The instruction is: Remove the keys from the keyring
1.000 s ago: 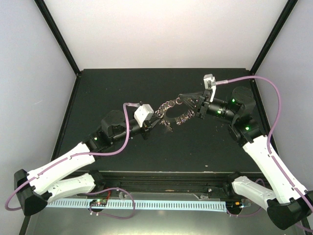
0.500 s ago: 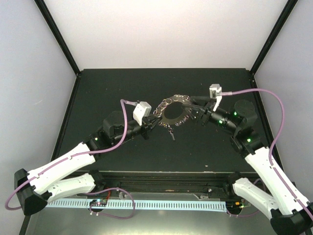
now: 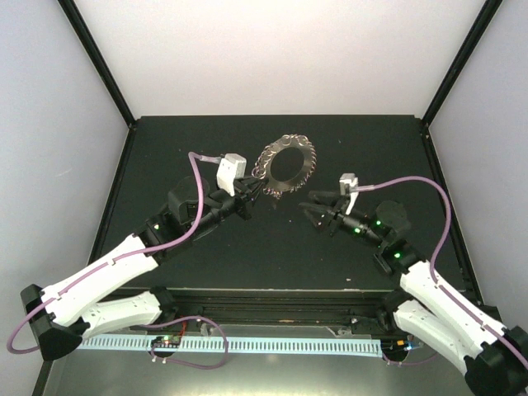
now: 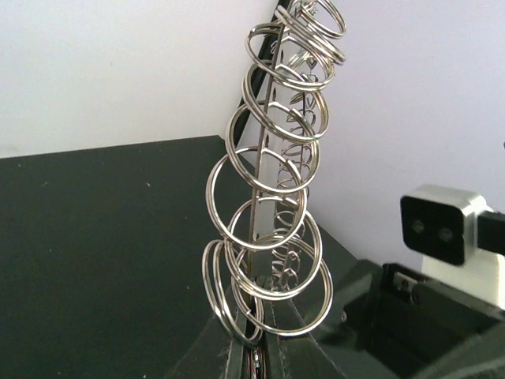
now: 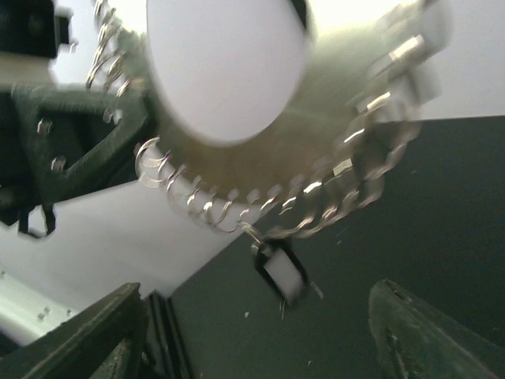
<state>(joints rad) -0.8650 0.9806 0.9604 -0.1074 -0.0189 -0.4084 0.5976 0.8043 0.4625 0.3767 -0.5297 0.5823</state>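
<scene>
**Keyring held aloft, one key hanging.** The black surface (image 3: 165, 148) lies beneath the keyring (image 3: 285, 165), which I hold up clear of it. My left arm (image 3: 107, 276) reaches the keyring from its near-left side. My right arm (image 3: 437, 289) points at it from the near-right side and ends short of it.

The keyring is a flat grey disc with a wide round hole. It stands tilted up with its face toward the overhead camera, and its rim is fringed all round with wire loops (image 4: 268, 158).

My left fingers (image 4: 225, 359) are pressed together on the keyring's lower-left edge, pinching the flat metal between them. From my left wrist the keyring shows edge-on, rising out of that grip with loops stacked up both sides.

My right fingers (image 5: 102, 335) are spread wide with nothing between them, near the keyring's lower-right side but apart from it. From my right wrist the keyring looms above and between the two tips, blurred.

The white camera housing (image 4: 442, 229) on my right wrist sits to the right of the keyring in the left wrist view.

One small key (image 5: 276, 272) hangs from a loop at the keyring's bottom rim, too blurred to make out its blade.
</scene>
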